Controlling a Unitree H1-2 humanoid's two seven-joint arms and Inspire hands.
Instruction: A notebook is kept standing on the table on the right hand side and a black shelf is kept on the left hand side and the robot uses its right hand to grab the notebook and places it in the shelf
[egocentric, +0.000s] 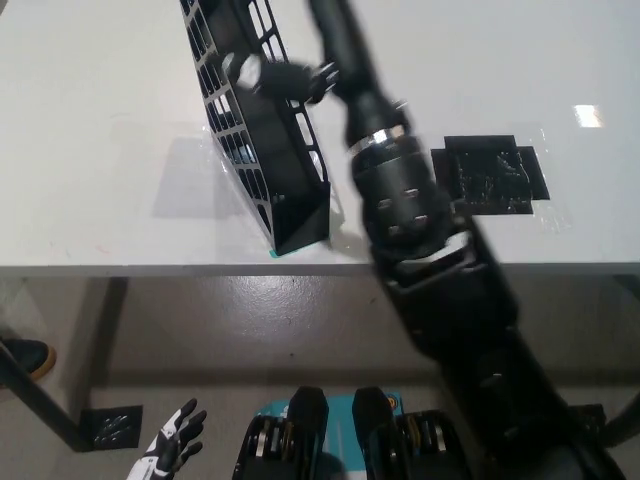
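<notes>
Notebook: not separately visible. It may sit inside the black wire-mesh shelf (262, 130), dark on dark; I cannot tell.

Black wire-mesh shelf: a slatted rack standing on the white tabletop (100, 120), left of centre, its lower corner very near the front edge of the tabletop and tilted toward that edge. Its open side faces right, which suits an arm coming in from that side.

Black right hand (283, 78): at the shelf's upper rim, blurred, arm running down to the lower right of the view. Whether the fingers are spread or closed, or grip anything, cannot be told; the hand appears empty of any recognisable flat object.

Black tape patch (488, 172): a square mark on the tabletop, right of the arm, nothing standing on it. Judged to be the notebook's starting place, now vacant.

Open room: bare tabletop to the left of the shelf and beyond the patch; little margin at the front edge near the shelf's corner.

White left hand (168, 452): low, below tabletop level, fingers spread, holding nothing, resting.
</notes>
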